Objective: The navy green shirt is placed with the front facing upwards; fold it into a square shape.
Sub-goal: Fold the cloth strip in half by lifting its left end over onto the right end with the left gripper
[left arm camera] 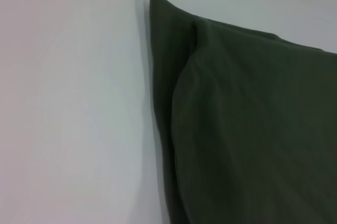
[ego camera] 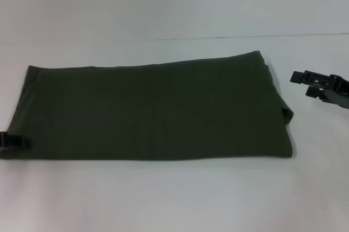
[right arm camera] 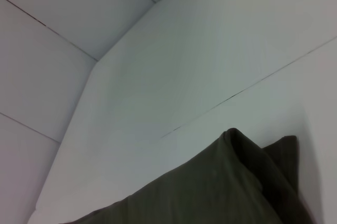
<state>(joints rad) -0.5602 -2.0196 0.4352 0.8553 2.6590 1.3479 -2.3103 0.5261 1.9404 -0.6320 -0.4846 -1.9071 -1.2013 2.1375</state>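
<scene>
- The navy green shirt (ego camera: 155, 112), already folded into a long band, lies flat across the middle of the white table (ego camera: 163, 3), its lettering hidden.
- At 9 o'clock, the left gripper (ego camera: 13, 141) sits against the shirt's near-left corner; whether its fingers are apart or together cannot be told.
- At 3 o'clock, the right gripper (ego camera: 301, 82) hangs just clear of the shirt's right end, fingers apparently parted.
- Soft, light cotton will likely sag when lifted; the end corners look the best holds.

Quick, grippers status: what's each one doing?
Left gripper: at the dark olive-green folded shirt's left edge, whether open or closed cannot be told.
Right gripper: open, empty, right of the shirt.
</scene>
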